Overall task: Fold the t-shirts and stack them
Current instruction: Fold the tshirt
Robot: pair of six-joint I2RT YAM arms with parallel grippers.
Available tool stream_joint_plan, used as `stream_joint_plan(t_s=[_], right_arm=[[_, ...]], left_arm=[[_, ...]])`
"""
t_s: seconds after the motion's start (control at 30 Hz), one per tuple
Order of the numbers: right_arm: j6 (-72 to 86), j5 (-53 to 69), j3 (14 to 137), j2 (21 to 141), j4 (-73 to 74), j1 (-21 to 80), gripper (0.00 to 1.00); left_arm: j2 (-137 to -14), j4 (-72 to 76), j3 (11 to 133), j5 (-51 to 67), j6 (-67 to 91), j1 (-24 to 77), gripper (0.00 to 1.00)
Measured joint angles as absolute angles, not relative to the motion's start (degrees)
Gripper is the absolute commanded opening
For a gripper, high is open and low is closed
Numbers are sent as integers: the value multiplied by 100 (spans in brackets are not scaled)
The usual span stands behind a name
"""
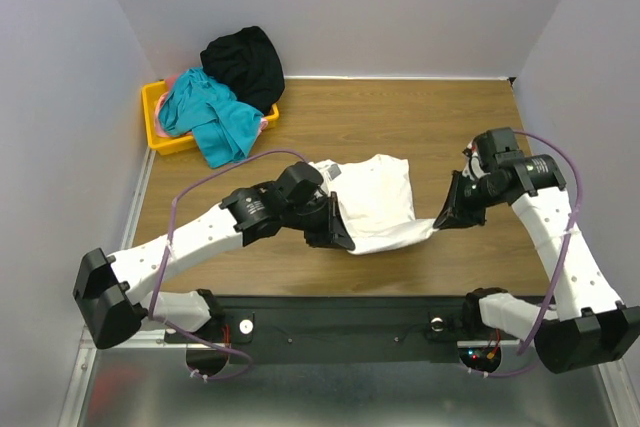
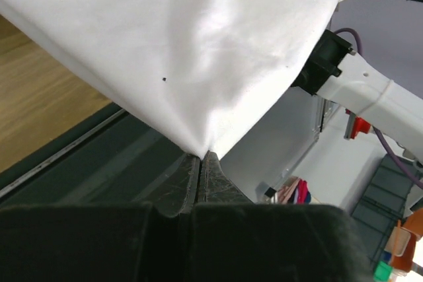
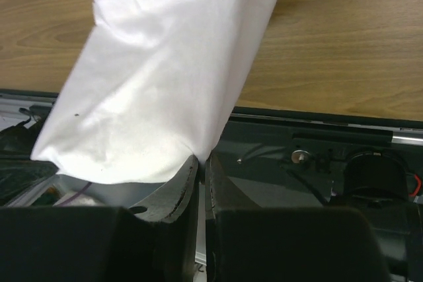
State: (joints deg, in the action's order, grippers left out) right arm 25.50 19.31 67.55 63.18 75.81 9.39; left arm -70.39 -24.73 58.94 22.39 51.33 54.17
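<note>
I see the white t-shirt (image 1: 375, 202) pinched at its near corners: left fingers (image 2: 180, 186) clamp one, right fingers (image 3: 173, 196) the other. Left arm (image 1: 200, 232) and right arm (image 1: 555, 232) angle inward, low over the bench (image 1: 400, 117).

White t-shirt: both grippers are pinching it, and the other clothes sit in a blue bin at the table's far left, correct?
Not quite: the bin is yellow, not blue, as the top external view shows. The left gripper and right gripper do both pinch the white t-shirt, and the other clothes sit in that bin at far left.
</note>
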Motion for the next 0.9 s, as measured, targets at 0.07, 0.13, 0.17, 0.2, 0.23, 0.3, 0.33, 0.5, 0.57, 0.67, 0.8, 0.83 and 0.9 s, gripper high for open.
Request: stream_joint_plan(t_s=[0.07,0.13,0.17,0.2,0.23,0.3,0.33,0.5,0.57,0.67,0.8,0.83,0.9], right_arm=[[2598,1933,7026,6390,7679,941,0],[2637,1909,7266,6521,7703,941,0],[2650,1870,7380,6619,7690,941,0],[2665,1835,7474,6731,7675,941,0],[2672,1804,7550,6845,7651,941,1],[2689,1756,7690,7124,7500,943,0],[2698,1747,7725,7238,7430,943,0],[2705,1688,7848,7800,6958,943,0],[2700,1658,7942,8044,6794,945,0],[2681,1605,8130,8342,6580,945,0],[2648,1527,8412,8650,6346,945,0],[2635,1516,8468,8724,6289,945,0],[2615,1496,8562,8871,6178,945,0]], left_arm=[[-6895,-2421,5800,2250,5306,5428,0],[-6845,-2285,5684,2268,5428,5406,0],[-6847,-2246,5655,2283,5454,5376,0],[-6879,-2198,5625,2303,5470,5341,0],[-6934,-2158,5614,2318,5478,5286,0],[-7059,-2018,5614,2346,5470,5164,0],[-7135,-1946,5614,2366,5448,5072,0],[-7428,-1787,5616,2429,5256,4571,0],[-7516,-1678,5616,2486,5172,4318,0],[-7649,-1496,5631,2554,5065,4091,0],[-7950,-1376,5769,2689,4939,3981,0],[-8025,-1356,5824,2711,4904,3955,0],[-8171,-1286,5920,2742,4845,3903,0]])
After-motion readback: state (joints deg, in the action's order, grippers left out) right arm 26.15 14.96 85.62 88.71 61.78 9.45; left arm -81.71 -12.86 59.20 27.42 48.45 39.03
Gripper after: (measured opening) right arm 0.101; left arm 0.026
